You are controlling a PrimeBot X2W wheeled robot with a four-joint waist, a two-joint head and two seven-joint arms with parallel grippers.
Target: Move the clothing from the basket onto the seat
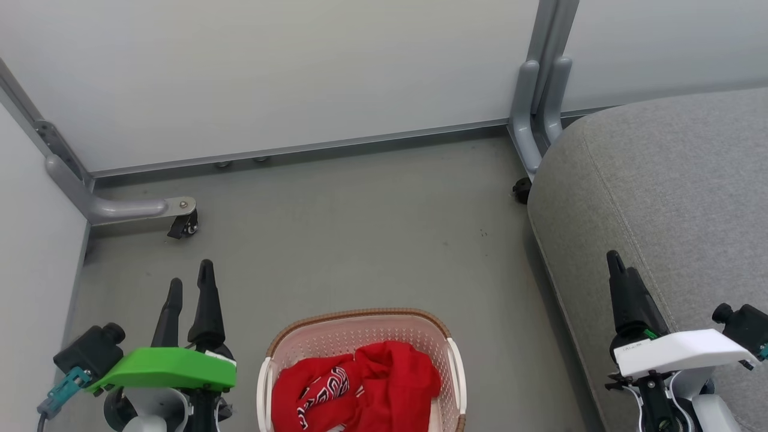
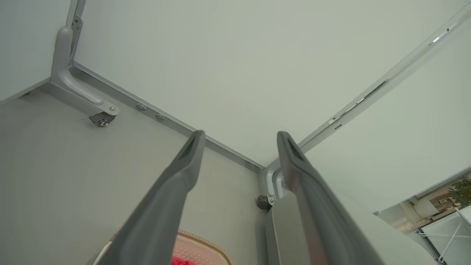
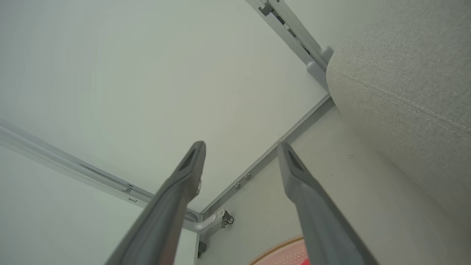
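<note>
Both gape empty: left pincer (image 1: 191, 273) over smooth grey floor (image 1: 360, 228), right pincer (image 1: 621, 264) beside rounded grey fabric seat (image 1: 672, 180), white partition panels (image 1: 270, 72) ahead of both.

- Left gripper (image 1: 191, 273): two long, dark, tapering fingers in front of a bright green cover (image 1: 168, 369).
- At the green cover's 9 o'clock: black camera block (image 1: 90, 348) with a teal plug (image 1: 63, 390).
- Right gripper (image 1: 621, 264): matching dark fingers, white cover (image 1: 678, 351), black knobbed block (image 1: 744, 327) at its 3 o'clock.

Left arm (image 1: 162, 369) and right arm (image 1: 678, 351) held low, jaws parted wide; right wrist seemingly rolled edge-on.
</note>
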